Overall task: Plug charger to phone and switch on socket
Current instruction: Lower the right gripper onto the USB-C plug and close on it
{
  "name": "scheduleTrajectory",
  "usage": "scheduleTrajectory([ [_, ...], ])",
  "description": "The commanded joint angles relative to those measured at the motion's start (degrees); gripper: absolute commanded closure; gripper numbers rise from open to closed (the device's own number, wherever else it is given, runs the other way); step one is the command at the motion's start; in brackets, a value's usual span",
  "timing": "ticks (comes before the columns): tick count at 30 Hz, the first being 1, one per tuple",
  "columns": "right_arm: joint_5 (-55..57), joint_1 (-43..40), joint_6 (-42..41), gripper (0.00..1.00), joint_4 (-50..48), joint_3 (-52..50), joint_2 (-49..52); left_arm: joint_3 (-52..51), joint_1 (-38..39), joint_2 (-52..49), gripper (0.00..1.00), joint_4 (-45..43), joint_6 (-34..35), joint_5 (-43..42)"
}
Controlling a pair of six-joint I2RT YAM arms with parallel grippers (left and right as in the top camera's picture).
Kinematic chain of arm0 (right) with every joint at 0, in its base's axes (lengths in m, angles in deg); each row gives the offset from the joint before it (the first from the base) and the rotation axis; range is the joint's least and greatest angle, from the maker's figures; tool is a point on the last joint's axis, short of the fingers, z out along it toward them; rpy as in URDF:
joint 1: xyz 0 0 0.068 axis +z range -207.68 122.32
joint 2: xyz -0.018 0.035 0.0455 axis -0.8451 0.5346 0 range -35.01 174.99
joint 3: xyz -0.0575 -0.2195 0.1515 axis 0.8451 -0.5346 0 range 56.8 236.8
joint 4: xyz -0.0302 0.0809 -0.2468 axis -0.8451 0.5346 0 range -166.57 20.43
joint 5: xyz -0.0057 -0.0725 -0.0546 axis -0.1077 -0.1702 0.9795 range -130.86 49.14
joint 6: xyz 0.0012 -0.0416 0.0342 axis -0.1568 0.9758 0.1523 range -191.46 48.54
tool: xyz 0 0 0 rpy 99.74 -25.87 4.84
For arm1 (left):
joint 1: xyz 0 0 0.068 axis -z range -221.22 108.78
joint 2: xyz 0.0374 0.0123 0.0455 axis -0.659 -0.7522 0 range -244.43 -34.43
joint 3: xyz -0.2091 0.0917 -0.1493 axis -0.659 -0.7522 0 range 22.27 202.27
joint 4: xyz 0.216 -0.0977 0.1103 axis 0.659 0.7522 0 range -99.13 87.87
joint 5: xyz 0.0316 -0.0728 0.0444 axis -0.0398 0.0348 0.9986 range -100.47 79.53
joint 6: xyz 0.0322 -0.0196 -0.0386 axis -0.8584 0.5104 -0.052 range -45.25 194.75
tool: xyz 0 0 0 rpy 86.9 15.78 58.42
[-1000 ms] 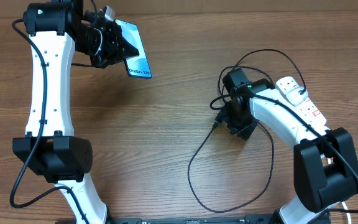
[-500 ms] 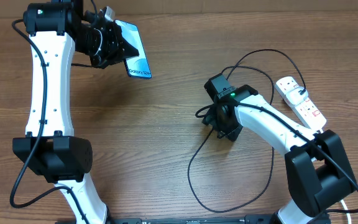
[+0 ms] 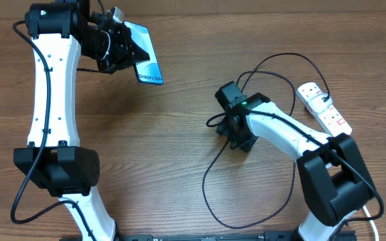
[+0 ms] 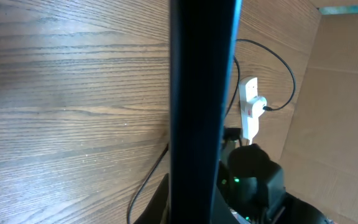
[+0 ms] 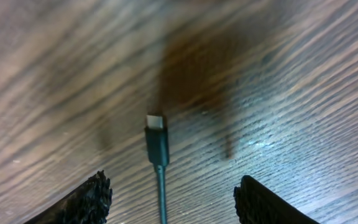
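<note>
The left gripper (image 3: 122, 45) pinches the phone (image 3: 147, 60) at the table's (image 3: 179, 127) far left, screen tilted, while the right gripper (image 5: 173, 190) stands spread above the charger (image 5: 157, 146), whose connector tip lies untouched on the wood between its fingers, left of the socket (image 3: 324, 107)

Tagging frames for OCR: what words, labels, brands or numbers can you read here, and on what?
"Galaxy": dark letters at the lower end of the phone screen, overhead view. The letters that follow it are too small to read.
On the power strip, any markings are too small to read.
Left wrist and right wrist views: no text visible.
</note>
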Motion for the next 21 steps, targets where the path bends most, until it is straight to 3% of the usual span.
scheduleTrajectory([
  [1,0.70,0.68,0.13,0.35,0.00,0.28,0.63,0.22,0.31,-0.11,0.96,-0.24,-1.09,-1.27],
  [12,-1.68,0.76,0.13,0.36,-1.20,0.52,4.66,0.22,0.31,-0.11,0.96,-0.09,-1.09,-1.27],
  [21,-2.05,0.76,0.13,0.53,-1.99,0.52,5.55,0.22,0.31,-0.11,0.96,-0.11,-1.11,-1.25],
])
